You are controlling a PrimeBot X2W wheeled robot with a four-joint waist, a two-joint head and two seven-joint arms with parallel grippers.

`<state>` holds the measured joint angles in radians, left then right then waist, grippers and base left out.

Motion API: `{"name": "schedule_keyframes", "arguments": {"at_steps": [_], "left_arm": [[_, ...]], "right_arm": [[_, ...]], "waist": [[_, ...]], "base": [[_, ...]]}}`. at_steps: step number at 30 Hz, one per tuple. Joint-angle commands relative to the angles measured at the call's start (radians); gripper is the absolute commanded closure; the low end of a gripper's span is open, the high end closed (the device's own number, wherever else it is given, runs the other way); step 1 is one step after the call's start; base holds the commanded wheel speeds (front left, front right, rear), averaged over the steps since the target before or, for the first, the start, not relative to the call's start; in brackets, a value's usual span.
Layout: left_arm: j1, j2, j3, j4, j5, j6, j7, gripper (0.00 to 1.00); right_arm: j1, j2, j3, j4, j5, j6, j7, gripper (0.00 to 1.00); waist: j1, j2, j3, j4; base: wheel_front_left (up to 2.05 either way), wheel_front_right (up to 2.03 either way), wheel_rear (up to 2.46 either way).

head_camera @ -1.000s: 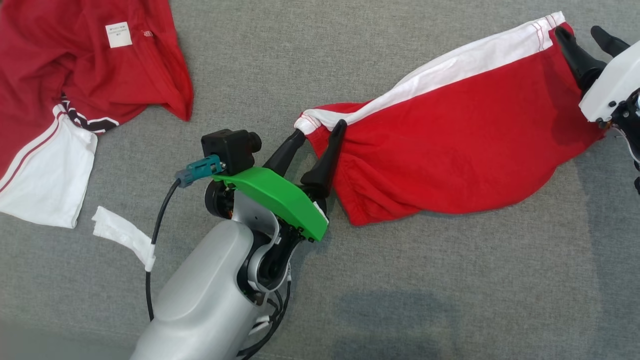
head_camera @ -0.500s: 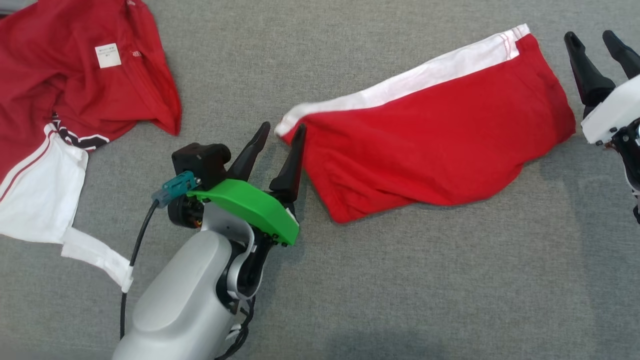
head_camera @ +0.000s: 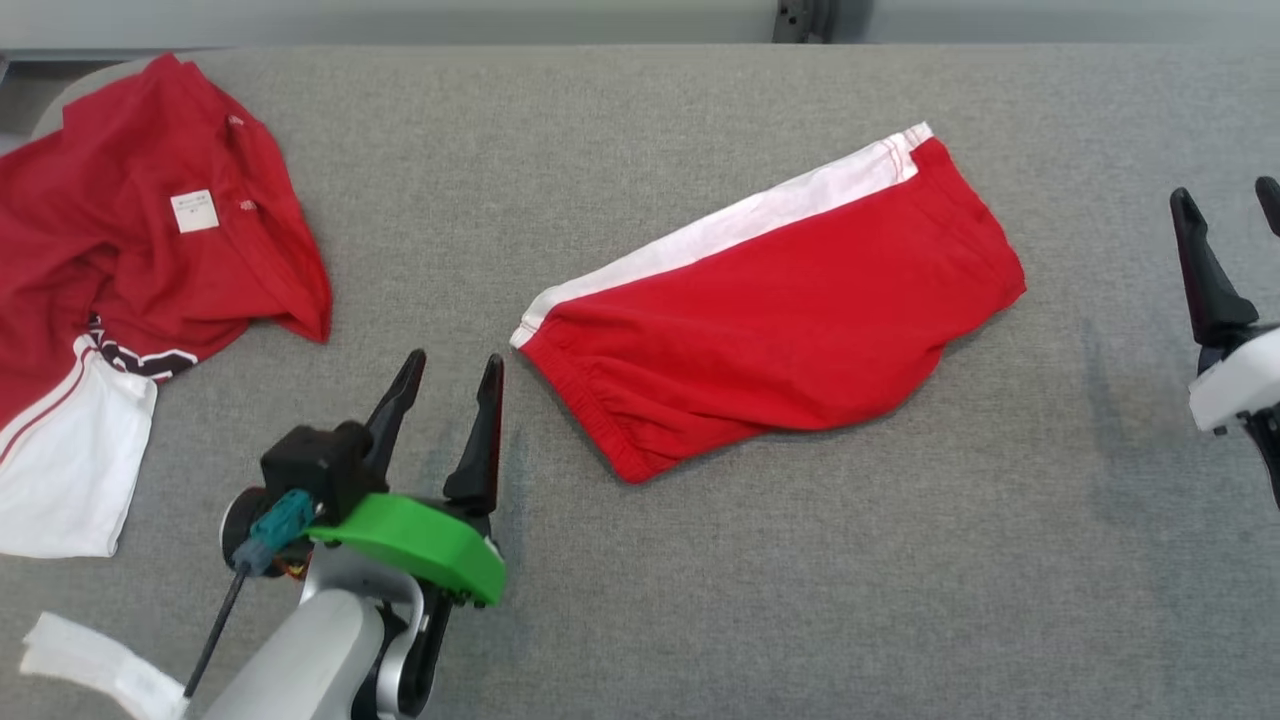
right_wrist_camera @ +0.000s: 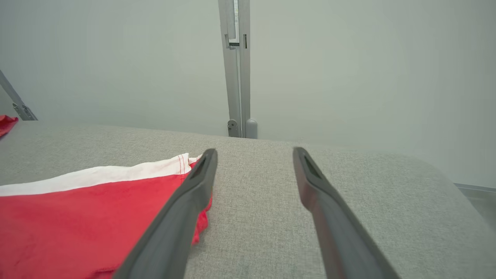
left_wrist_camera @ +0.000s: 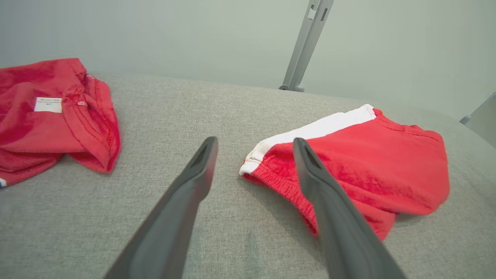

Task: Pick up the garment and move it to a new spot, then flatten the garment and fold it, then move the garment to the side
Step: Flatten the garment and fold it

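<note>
The garment (head_camera: 150, 260), a red jersey with a white sleeve and a small white label (head_camera: 195, 211), lies crumpled at the table's far left, also seen in the left wrist view (left_wrist_camera: 50, 124). A second red piece with a white stripe (head_camera: 780, 340) lies flat in the middle. My left gripper (head_camera: 454, 358) stands open just left of that piece's near-left corner, apart from it. My right gripper (head_camera: 1225, 190) is open at the right edge, clear of its right end. The wrist views show each gripper (left_wrist_camera: 254, 141) (right_wrist_camera: 254, 151) with nothing between the fingers.
The table (head_camera: 700, 600) is covered in grey fabric, and its far edge runs along the top. A white tape tag hangs at the lower left on my left arm's cable. A grey metal post (right_wrist_camera: 236, 69) stands behind the table.
Both grippers have drawn back from the ends of the red-and-white piece, which now lies flat and free. The head camera has tilted, bringing the table's far edge into view.
</note>
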<state>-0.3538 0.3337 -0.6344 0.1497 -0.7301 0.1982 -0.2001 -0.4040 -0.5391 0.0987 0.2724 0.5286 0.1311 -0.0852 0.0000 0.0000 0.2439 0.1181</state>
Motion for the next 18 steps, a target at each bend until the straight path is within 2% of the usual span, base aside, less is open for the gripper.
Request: {"name": "schedule_keyframes", "arguments": {"at_steps": [1, 3, 7, 9, 13, 17, 18], "left_arm": [[0.036, 0.017, 0.005, -0.006, 0.027, 0.015, -0.021, 0.0], [0.071, 0.037, 0.003, -0.007, 0.07, 0.034, -0.044, 0.0], [0.147, 0.037, 0.04, -0.023, 0.128, 0.063, -0.065, 0.0], [0.183, 0.019, 0.083, -0.053, 0.165, 0.069, -0.066, 0.0], [0.251, -0.017, 0.164, -0.114, 0.253, 0.044, -0.065, 0.0], [0.292, -0.065, 0.227, -0.161, 0.342, -0.003, -0.064, 0.0], [0.303, -0.092, 0.254, -0.175, 0.368, -0.029, -0.064, 0.0]], "right_arm": [[0.037, 0.013, -0.021, -0.007, -0.033, -0.001, -0.035, 0.0], [0.077, 0.038, -0.051, -0.015, -0.072, -0.001, -0.083, 0.0], [0.158, 0.088, -0.095, -0.017, -0.131, -0.001, -0.14, 0.0], [0.188, 0.112, -0.113, -0.018, -0.152, -0.001, -0.151, 0.0], [0.217, 0.145, -0.13, -0.02, -0.177, -0.001, -0.163, 0.0], [0.194, 0.157, -0.136, -0.027, -0.184, -0.001, -0.163, 0.0], [0.173, 0.156, -0.142, -0.032, -0.182, -0.001, -0.155, 0.0]], "waist": [[0.0, 0.0, -0.057, -0.035], [0.0, 0.0, -0.079, -0.042], [0.0, 0.0, -0.114, -0.051], [0.0, 0.0, -0.119, -0.053], [0.0, 0.0, -0.118, -0.053], [0.0, 0.0, -0.094, -0.041], [0.0, 0.0, -0.074, -0.03]], "base": [[0.0, 0.0, 0.0], [0.0, 0.0, 0.0], [0.0, 0.0, 0.0], [0.0, 0.0, 0.0], [0.0, 0.0, 0.0], [0.0, 0.0, 0.0], [0.0, 0.0, 0.0]]}}
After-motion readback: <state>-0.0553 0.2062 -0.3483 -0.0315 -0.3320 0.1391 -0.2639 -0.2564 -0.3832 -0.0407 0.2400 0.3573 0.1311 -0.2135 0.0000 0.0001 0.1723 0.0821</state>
